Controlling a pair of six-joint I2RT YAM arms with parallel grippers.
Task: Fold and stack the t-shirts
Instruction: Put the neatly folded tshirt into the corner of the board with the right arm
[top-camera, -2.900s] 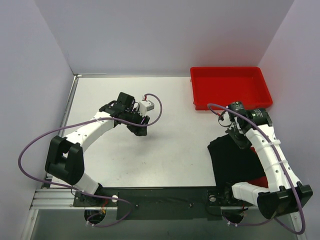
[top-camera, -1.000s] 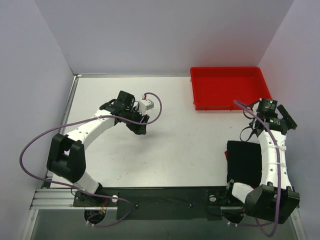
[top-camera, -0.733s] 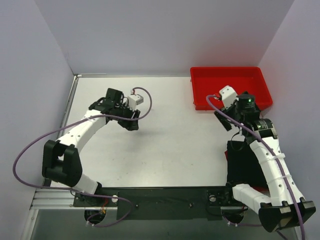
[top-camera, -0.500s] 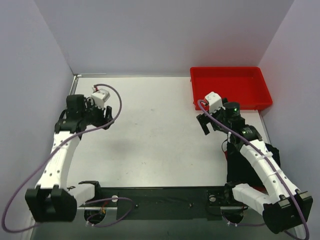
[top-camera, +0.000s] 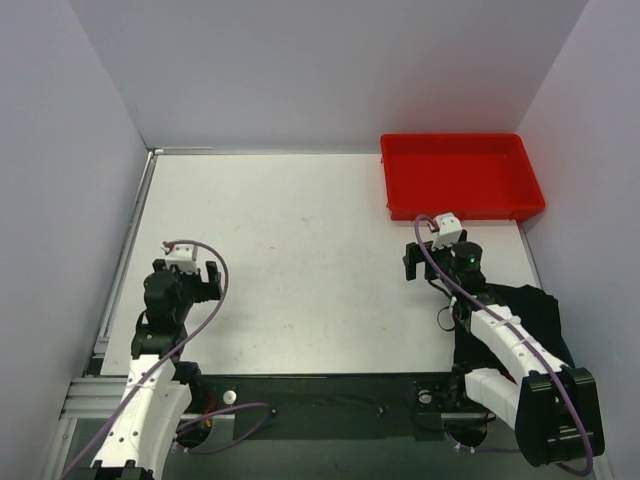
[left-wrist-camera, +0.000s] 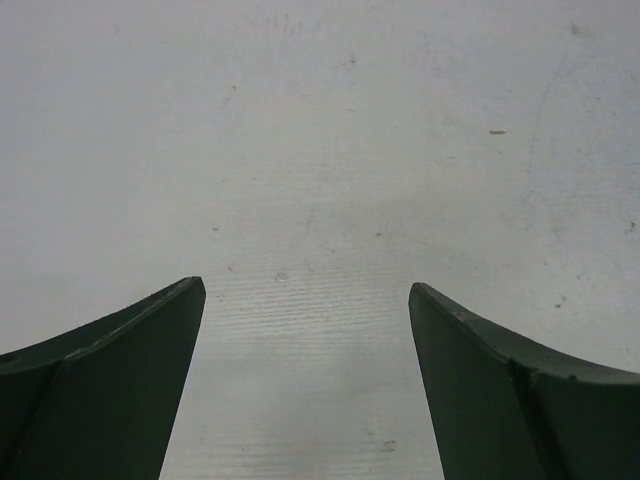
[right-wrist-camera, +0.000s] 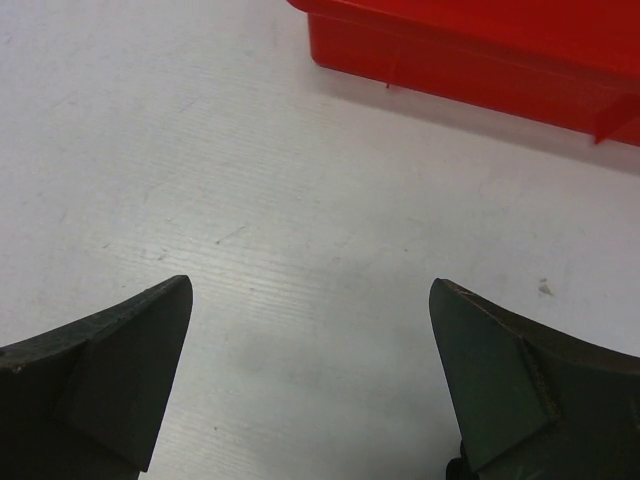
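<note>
Top external view puts the black t-shirt (top-camera: 540, 310) at the table's (top-camera: 300, 230) four o'clock, partly under the right arm. A bit of red shirt shows. The left gripper (top-camera: 185, 283) and right gripper (top-camera: 425, 262) hang spread and empty. Folding looks mostly done, but stacking cannot be confirmed.

Overhead; wrist views close above table (left-wrist-camera: 320, 120)

The tray (top-camera: 460, 180) is set at the far right corner of the table (top-camera: 300, 260); the shirt (top-camera: 535, 305) is laid at the near right edge, before the tray, partly under the right arm (top-camera: 500, 335).
</note>
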